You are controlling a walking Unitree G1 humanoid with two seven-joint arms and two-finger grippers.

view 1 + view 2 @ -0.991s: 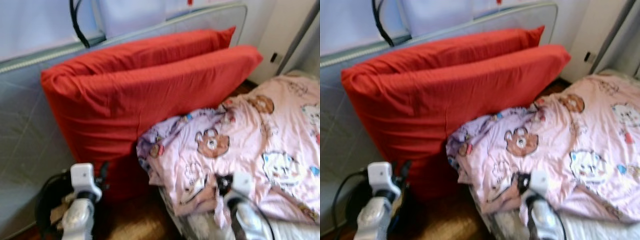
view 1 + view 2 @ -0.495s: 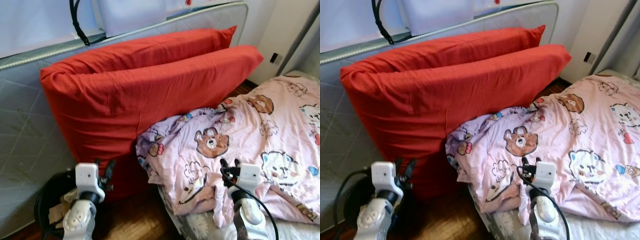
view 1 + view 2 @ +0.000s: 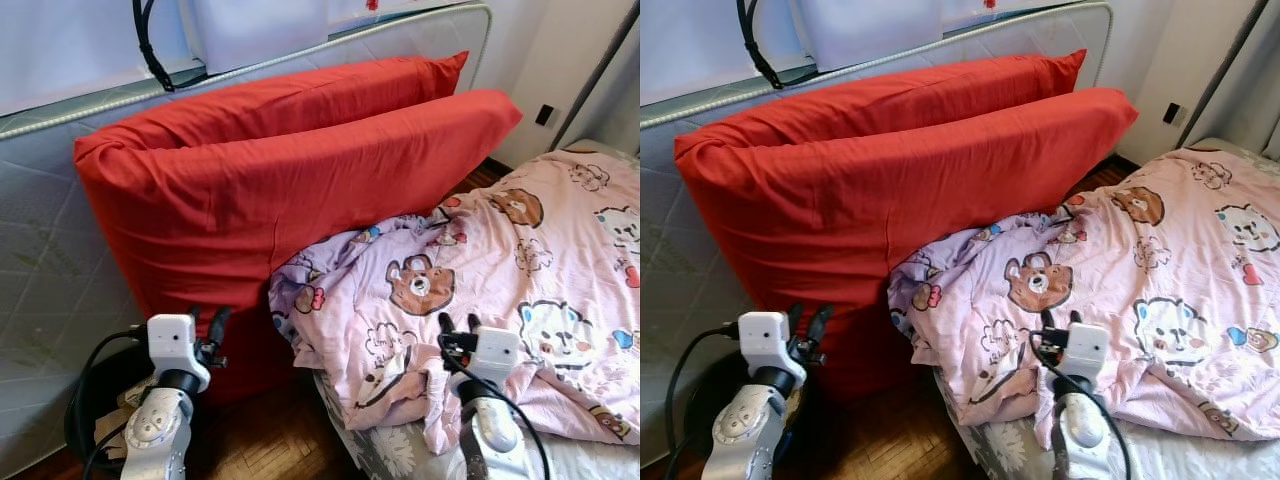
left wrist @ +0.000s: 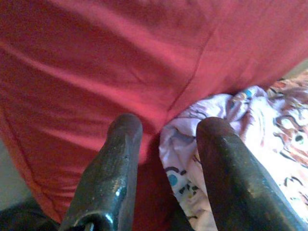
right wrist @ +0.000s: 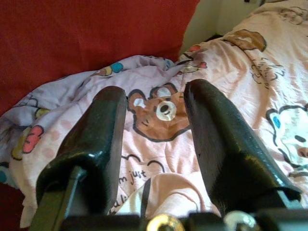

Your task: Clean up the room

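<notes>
A pink quilt [image 3: 500, 270] printed with cartoon bears lies rumpled over the bed, its bunched corner hanging off the bed's near left edge. One big folded red cushion leans against a grey mattress [image 3: 50, 270] standing on its side. My right gripper [image 3: 458, 322] hovers open just above the quilt's near fold, nothing between its fingers [image 5: 106, 144]. My left gripper [image 3: 206, 322] is open low at the left, pointing at the lower front of the red cushion [image 4: 120, 62], with the quilt's corner [image 4: 202, 144] beside it.
A dark round bin [image 3: 100, 400] with a black cable and scraps sits by the mattress at the lower left. Wooden parquet floor [image 3: 270, 440] shows between cushion and bed. A white wall with a socket [image 3: 545, 114] and a grey pole [image 3: 600, 70] stand at the back right.
The view has sharpened and shifted slightly as the camera settled. Both grippers have risen a little into view and stay open; cushion and quilt lie as before.
</notes>
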